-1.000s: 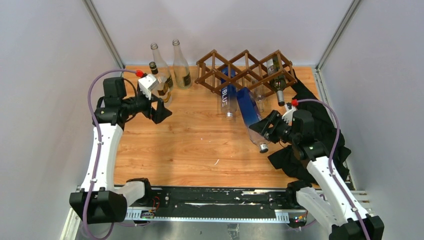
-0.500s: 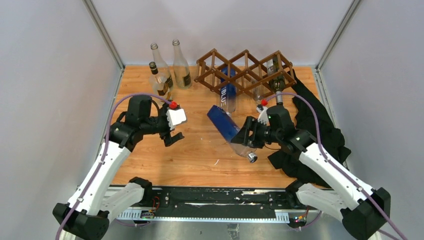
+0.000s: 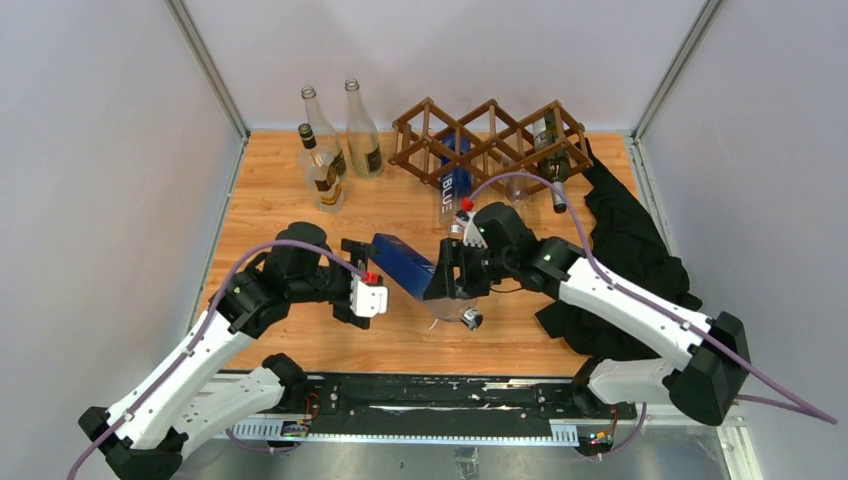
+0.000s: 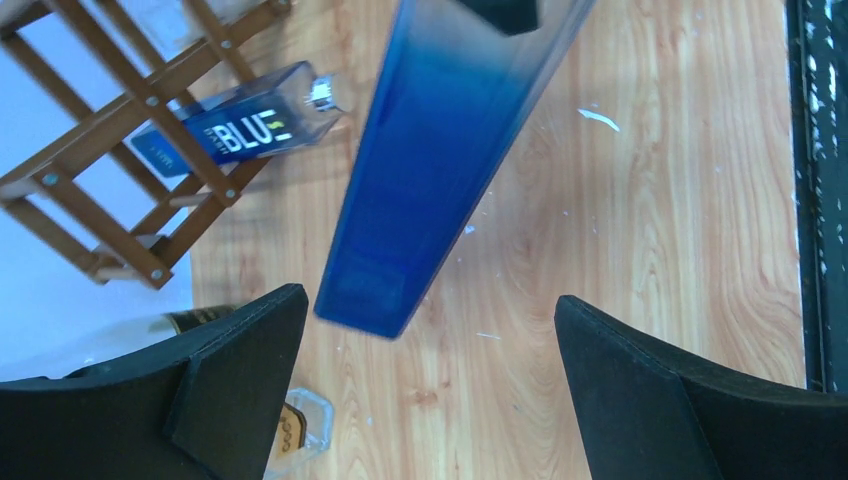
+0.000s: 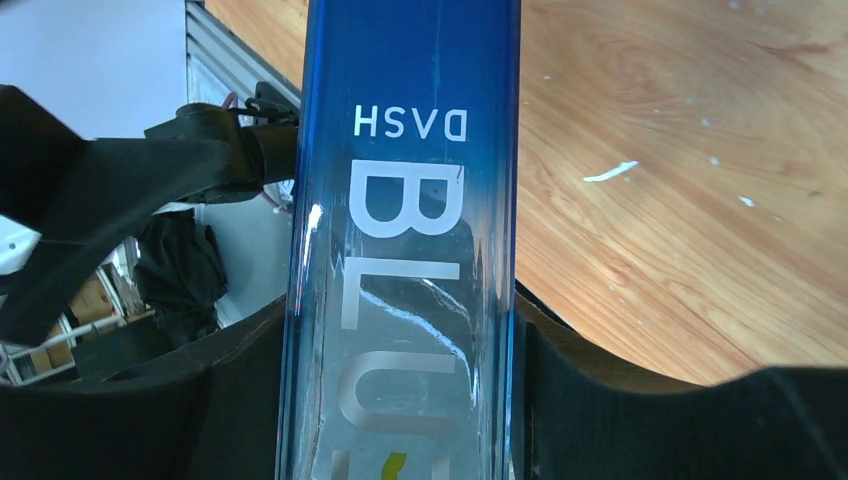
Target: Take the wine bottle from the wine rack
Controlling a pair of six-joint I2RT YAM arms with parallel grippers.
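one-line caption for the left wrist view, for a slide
Open left gripper facing the base of the blue bottle, rack and a second bottle behind.

wine bottle [image 3: 402, 263] before wine rack [image 3: 490, 148], standing bottles [image 3: 325, 160] left, cloth [image 3: 625, 240] right

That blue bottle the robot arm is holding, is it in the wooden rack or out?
Out. The right gripper holds the blue bottle tilted over the table, apart from the wine rack.

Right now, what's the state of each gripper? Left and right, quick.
Left gripper: open, holding nothing.
Right gripper: closed on the blue bottle.
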